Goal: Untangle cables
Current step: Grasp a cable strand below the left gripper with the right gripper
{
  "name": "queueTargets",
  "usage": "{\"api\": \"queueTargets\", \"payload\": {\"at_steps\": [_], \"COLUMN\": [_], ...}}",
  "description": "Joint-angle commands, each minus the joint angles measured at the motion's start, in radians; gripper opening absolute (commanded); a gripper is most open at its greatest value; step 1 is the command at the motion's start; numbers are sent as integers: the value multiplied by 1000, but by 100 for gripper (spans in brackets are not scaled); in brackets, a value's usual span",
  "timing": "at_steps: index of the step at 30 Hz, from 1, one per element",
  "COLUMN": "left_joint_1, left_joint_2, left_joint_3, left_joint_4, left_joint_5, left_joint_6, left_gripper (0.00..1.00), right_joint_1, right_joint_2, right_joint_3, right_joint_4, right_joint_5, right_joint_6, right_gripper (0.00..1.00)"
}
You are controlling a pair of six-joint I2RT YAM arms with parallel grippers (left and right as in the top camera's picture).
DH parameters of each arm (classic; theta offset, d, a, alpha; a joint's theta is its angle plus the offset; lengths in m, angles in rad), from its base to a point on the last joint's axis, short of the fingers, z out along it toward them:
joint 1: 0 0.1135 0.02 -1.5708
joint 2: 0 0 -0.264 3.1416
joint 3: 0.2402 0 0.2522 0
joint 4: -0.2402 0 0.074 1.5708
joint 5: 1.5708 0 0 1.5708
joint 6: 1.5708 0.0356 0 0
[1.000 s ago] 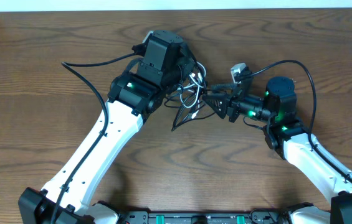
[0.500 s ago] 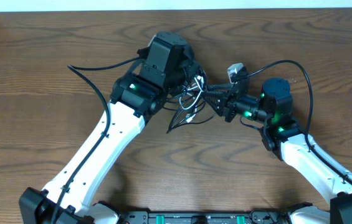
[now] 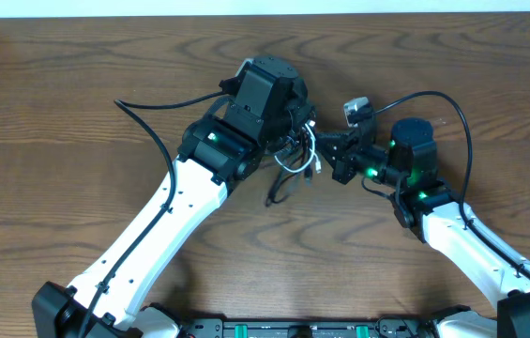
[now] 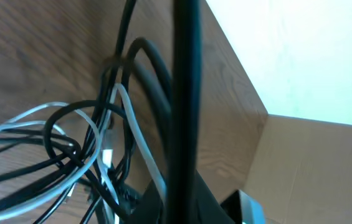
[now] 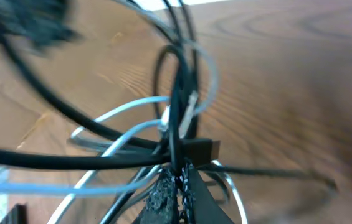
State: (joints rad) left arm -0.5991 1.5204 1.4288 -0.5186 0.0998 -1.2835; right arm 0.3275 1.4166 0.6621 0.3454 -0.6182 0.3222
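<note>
Two grips now: our right hand [image 3: 330, 153] just snapped shut on the cables [image 3: 295, 161], which hang between it and the clamped left hand [image 3: 295, 120], black cord [image 3: 279, 191] drooping toward the desk [image 3: 77, 75]. We reckon pulling apart can start.

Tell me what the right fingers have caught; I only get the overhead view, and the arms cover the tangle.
Observer: In the right wrist view the right fingers are shut, with the black cord running up from between their tips.
Operator: Check the white cord too.
Observer: The white cord loops past just above the tips; I cannot tell whether it is pinched as well.
Operator: Report the left wrist view.
Observer: There both cords cross each other in loops close to the camera, with the table blurred behind them.
</note>
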Motion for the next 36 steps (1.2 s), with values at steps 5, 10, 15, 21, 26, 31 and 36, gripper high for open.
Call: {"api": "queueTargets", "payload": {"at_steps": [5, 10, 15, 21, 26, 31, 36], "left_joint_1": [-8, 1, 37, 114, 134, 134, 133], "left_joint_2": [-11, -12, -13, -13, -13, -13, -13], "left_joint_3": [16, 16, 16, 16, 16, 16, 16], "left_joint_4": [0, -4, -70, -222, -220, -217, -217], "left_joint_5": [91, 197, 237, 237, 237, 237, 237], "left_joint_6": [65, 208, 359, 460, 460, 460, 460], "left_gripper": [8, 8, 8, 8, 8, 8, 8], "right_joint_1": [-76, -135, -199, -235, -234, -234, -227], "right_joint_2": [3, 3, 3, 3, 3, 3, 3], "right_joint_3": [9, 9, 9, 9, 9, 9, 9], "right_joint_4": [-113, -172, -221, -234, -176, -146, -99], "right_joint_5": [159, 209, 231, 180, -43, -238, -343], "right_joint_6": [1, 21, 22, 29, -90, -202, -208], "right_gripper": [1, 1, 1, 1, 1, 18, 54]}}
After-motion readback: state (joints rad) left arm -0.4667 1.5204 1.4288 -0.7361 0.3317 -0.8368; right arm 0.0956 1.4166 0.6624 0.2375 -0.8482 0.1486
